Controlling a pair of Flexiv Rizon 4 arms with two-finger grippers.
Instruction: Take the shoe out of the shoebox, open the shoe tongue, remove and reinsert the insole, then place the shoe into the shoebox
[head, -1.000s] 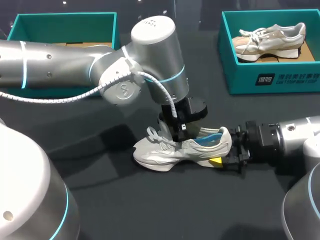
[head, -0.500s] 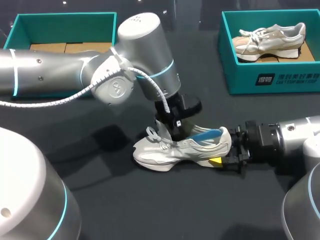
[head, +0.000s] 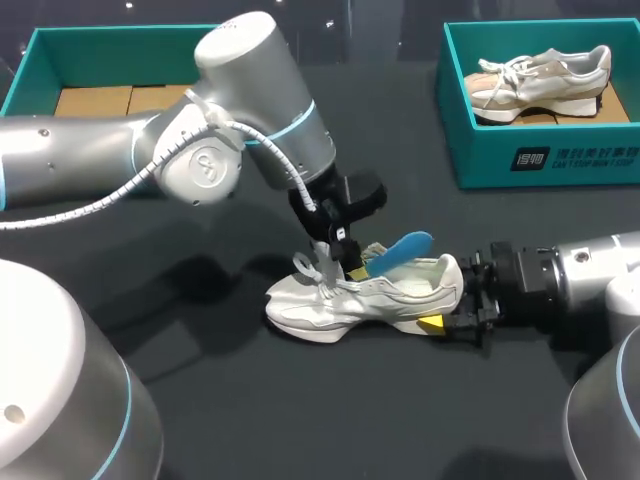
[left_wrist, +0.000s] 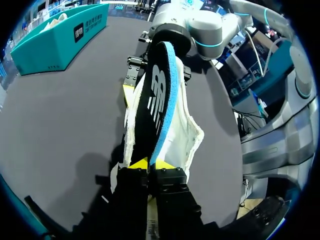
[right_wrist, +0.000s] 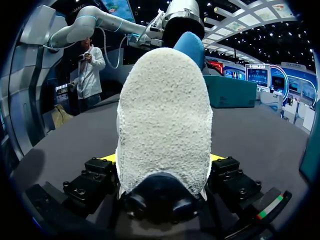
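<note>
While the white shoe (head: 360, 300) lies on its sole at the middle of the dark table (head: 200, 400), toe toward the left arm's side, the right pincer (head: 440, 322) is clamped on its heel, one yellow-tipped finger pressing each side. The left pincer (left_wrist: 150, 164) is closed narrowly on the forward end of the blue insole (head: 400, 247). That insole is raised above the shoe's opening, its heel end tilted upward over the collar. Whether its lower end touches the shoe's interior cannot be determined. One teal shoebox (head: 40, 50) stands at the far left, showing a cardboard floor. A second teal shoebox (head: 500, 160) at the far right contains a beige shoe (head: 540, 80).
</note>
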